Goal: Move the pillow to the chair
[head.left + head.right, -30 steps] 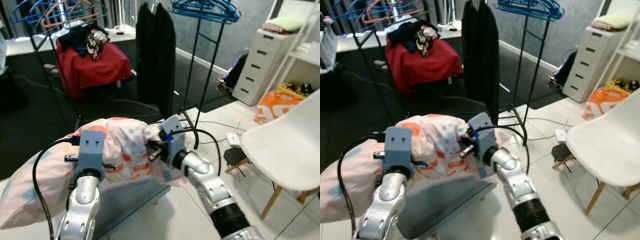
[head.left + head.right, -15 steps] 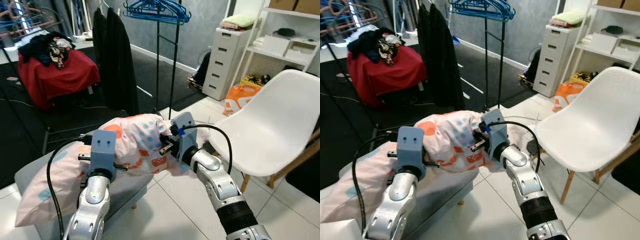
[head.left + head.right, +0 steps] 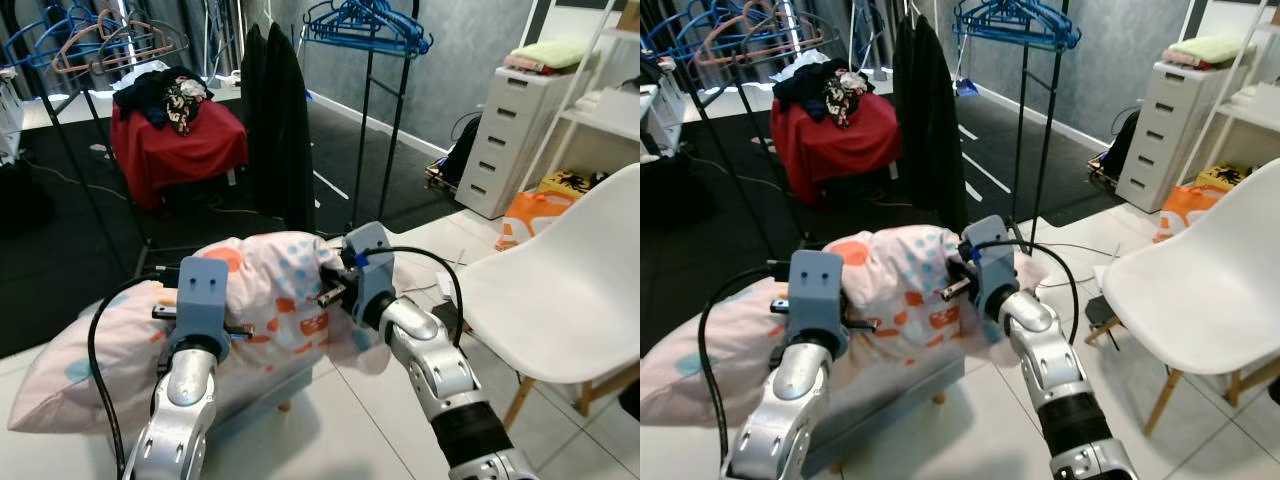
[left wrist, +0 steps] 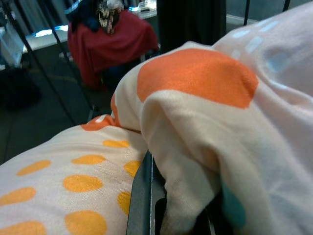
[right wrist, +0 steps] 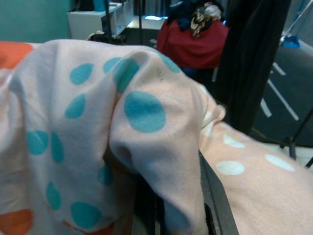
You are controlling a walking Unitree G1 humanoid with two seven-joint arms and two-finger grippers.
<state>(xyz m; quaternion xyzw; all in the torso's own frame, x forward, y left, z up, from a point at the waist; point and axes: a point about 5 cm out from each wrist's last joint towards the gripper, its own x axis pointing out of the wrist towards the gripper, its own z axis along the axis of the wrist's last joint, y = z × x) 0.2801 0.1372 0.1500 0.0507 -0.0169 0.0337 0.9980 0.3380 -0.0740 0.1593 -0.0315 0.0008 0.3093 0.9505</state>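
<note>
I have both arms raised in front of me with the pillow (image 3: 270, 300) bunched up between them. It is pale pink with orange and teal spots, and its long left end trails down over a grey stool (image 3: 890, 400) that stands on the white tiled floor (image 3: 350, 430) just in front of me.

My left pincer (image 4: 168, 215) is clamped on the pillow: in the left wrist view a fold of cloth with a big orange spot is wedged down between the black fingers (image 4: 142, 196), which are closed in tight on it. My right pincer (image 5: 178, 215) grips the right end of the pillow in the same way; the right wrist view shows a fold with teal dots pressed between its fingers (image 5: 215, 196).

The white chair (image 3: 570, 290) with wooden legs stands to my right, near the pillow but apart from it, its seat bare.

Farther off, behind the pillow, a black coat (image 3: 278, 120) hangs on a clothes rack with blue hangers (image 3: 370, 25) on top. On the far left a heap of clothes (image 3: 165, 95) lies on something covered in red cloth (image 3: 185, 145). On the far right stands a white chest of drawers (image 3: 515, 140), with an orange bag (image 3: 525, 215) on the floor beside it.
</note>
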